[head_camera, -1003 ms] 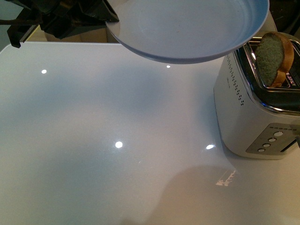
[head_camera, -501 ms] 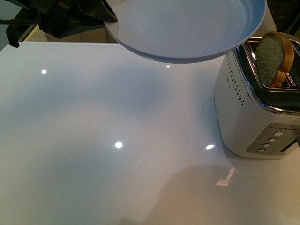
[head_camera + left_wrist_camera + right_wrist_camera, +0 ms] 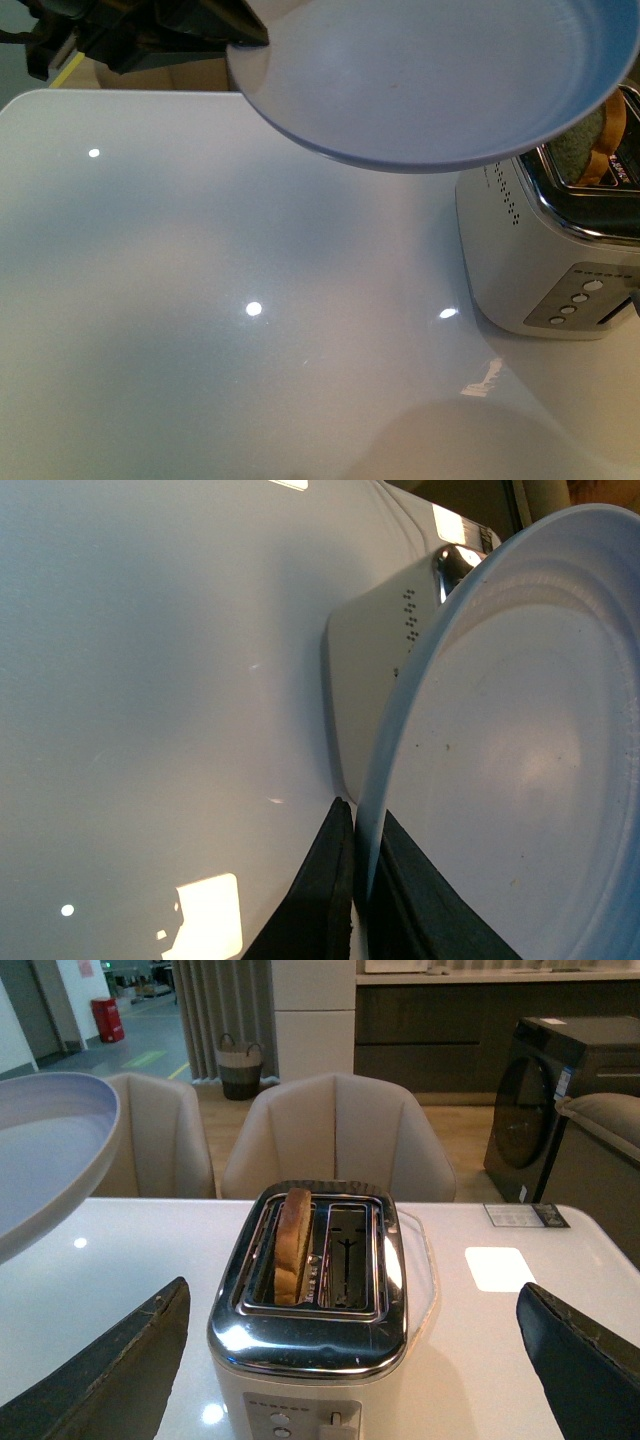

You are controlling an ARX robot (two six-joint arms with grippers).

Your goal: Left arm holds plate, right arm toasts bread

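Left gripper [image 3: 362, 816] clamps plate [image 3: 500, 780] (raised); right gripper [image 3: 350, 1292] spread.

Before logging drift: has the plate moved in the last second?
Yes: the plate has shifted right, over the fixed toaster, now hiding part of the bread.

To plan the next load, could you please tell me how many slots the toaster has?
2, side by side in the top of the toaster: the slot nearer the plate holds the bread; the other slot is empty. Neither is hidden.

No text is legible; print on the toaster [image 3: 545, 250] and on the dark card [image 3: 525, 1215] is too blurred.
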